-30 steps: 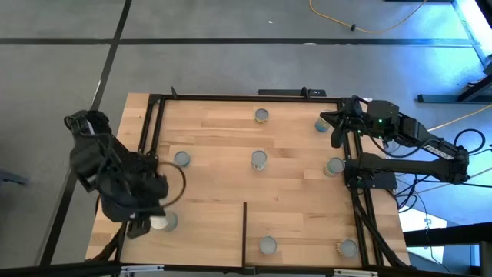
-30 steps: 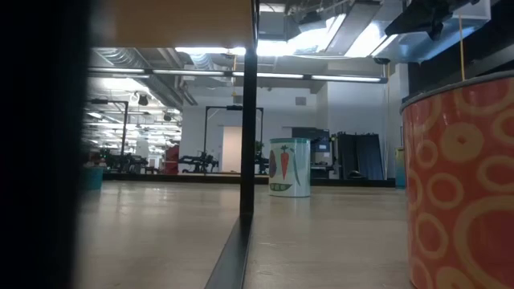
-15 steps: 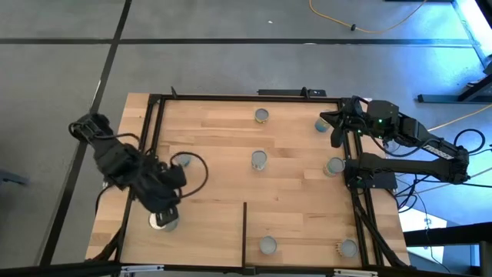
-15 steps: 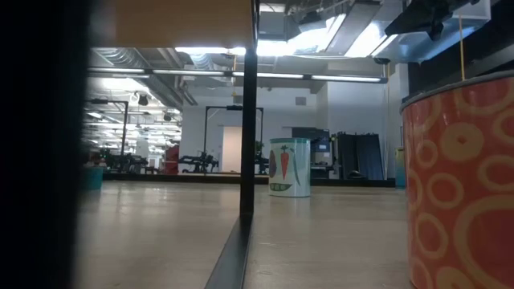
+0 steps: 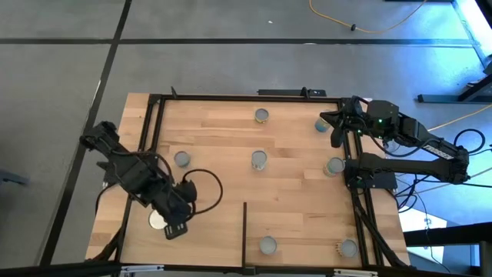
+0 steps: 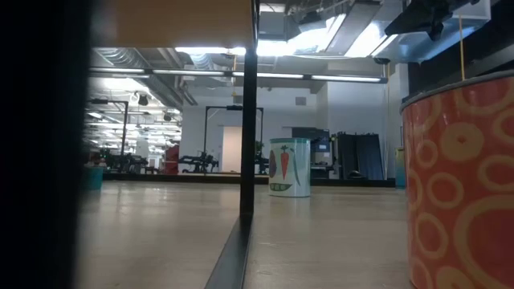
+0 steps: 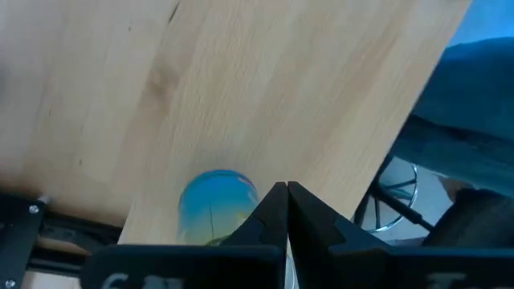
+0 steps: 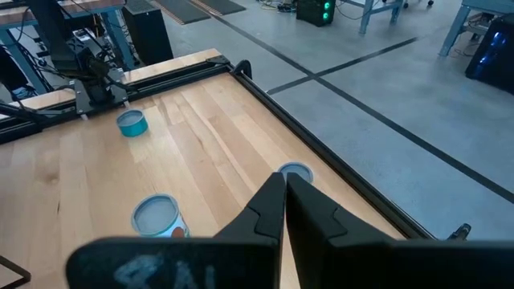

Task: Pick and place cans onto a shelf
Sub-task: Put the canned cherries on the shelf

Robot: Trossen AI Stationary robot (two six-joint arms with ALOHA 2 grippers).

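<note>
Hovering w/ fingers together, left gripper (image 5: 175, 228) beside whitish-top can (image 5: 158, 221); right gripper (image 5: 335, 137) shut.

surface: planked wooden table (image 5: 223, 146) | on it: eight cans (image 5: 259, 159), scattered apart

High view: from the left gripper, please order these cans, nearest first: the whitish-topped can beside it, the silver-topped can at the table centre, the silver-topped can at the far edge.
1. The whitish-topped can, right beside the left gripper, near the table's left front.
2. The silver-topped centre can, mid-table.
3. The silver-topped far-edge can, by the back rail.
</note>
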